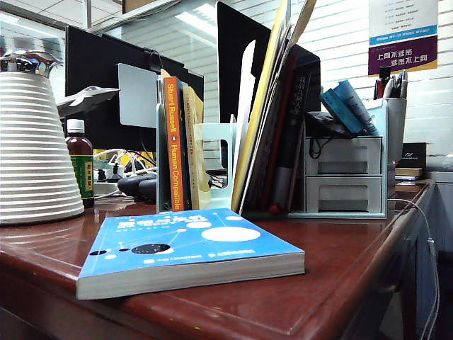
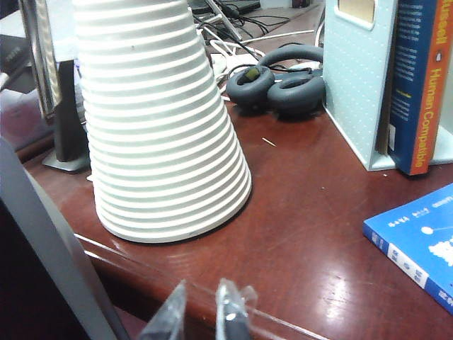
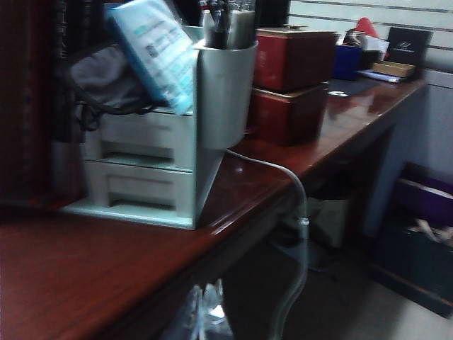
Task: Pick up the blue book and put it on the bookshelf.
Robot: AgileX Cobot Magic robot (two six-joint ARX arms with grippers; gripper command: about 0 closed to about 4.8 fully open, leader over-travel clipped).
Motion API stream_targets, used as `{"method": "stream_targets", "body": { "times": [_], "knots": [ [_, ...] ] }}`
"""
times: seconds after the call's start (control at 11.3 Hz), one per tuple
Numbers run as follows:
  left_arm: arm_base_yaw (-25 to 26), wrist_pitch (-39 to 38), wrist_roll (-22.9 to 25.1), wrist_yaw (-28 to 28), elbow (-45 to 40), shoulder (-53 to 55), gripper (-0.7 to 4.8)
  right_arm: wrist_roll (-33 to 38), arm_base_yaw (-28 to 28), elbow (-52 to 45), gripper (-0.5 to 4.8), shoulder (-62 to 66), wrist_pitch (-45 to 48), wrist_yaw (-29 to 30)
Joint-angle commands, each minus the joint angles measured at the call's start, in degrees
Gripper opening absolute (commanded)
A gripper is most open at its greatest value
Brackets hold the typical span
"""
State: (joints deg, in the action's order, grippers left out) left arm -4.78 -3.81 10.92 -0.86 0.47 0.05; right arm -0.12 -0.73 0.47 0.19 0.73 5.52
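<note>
Evidently nothing has begun: the blue book (image 1: 187, 249) lies flat, left gripper (image 2: 205, 312) nearly closed, right gripper (image 3: 203, 312) pressed together, both empty at the desk edge (image 1: 283, 312); next, reach for it.

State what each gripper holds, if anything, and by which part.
Nothing. The left gripper and right gripper hang empty off the desk edge; the blue book lies untouched.
</note>
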Motion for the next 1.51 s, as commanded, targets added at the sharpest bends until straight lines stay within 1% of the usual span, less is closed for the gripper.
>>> {"method": "stream_targets", "body": {
  "times": [0.09, 0.53, 0.62, 0.71, 0.8, 0.89, 0.98, 1.07, 1.24, 1.33, 1.42, 1.51],
  "knots": [
    [0.0, 0.4, 0.2, 0.0, -0.1, 0.1, 0.65, -0.1, 0.3, 0.0, -0.01, -0.1, 2.5, -7.3],
    [0.0, 0.4, 0.2, 0.0, -0.1, 0.1, 0.65, -0.1, 0.3, 0.0, -0.01, 0.0, 1.7, -6.9],
    [0.0, 3.0, -2.3, 1.2, -0.1, 0.1, 0.62, 5.9, 0.5, 5.8, -0.01, 0.1, 1.5, -4.9],
    [0.0, 3.7, -7.8, 4.7, 0.3, 0.1, 0.61, 5.9, 0.6, 11.2, -0.01, 1.9, 0.3, -5.0],
    [0.0, 6.9, -13.2, 6.3, 1.0, 0.1, 0.42, 5.9, 0.6, 16.6, -0.01, 5.5, -0.6, -5.0],
    [0.0, 7.3, -21.2, 6.1, 2.9, 0.1, 0.42, 5.9, 0.6, 22.0, -0.01, 10.4, -0.5, -5.0],
    [0.0, 7.3, -26.0, 6.0, 7.2, 0.2, 0.22, 5.9, 0.6, 30.0, -0.01, 18.3, -0.5, -3.8],
    [0.1, 7.3, -25.9, 2.9, 14.3, 2.5, -0.06, 6.2, 0.7, 37.9, -0.01, 27.1, -0.5, 1.6],
    [0.1, 7.2, -26.4, 2.4, 26.4, 12.3, -0.06, 6.6, 0.7, 44.0, -0.01, 35.3, -0.7, 10.9],
    [0.0, 6.3, -26.4, 3.8, 33.1, 18.8, -0.06, 8.1, 0.7, 45.8, -0.01, 39.1, -1.1, 14.6],
    [0.0, 4.3, -26.4, 7.6, 39.2, 25.5, -0.06, 11.6, 1.1, 47.0, -0.01, 42.3, -1.4, 17.7],
    [0.0, 3.0, -28.0, 15.1, 44.0, 32.3, -0.06, 13.8, 3.0, 47.7, -0.01, 44.9, -1.5, 19.3]
  ]
}}
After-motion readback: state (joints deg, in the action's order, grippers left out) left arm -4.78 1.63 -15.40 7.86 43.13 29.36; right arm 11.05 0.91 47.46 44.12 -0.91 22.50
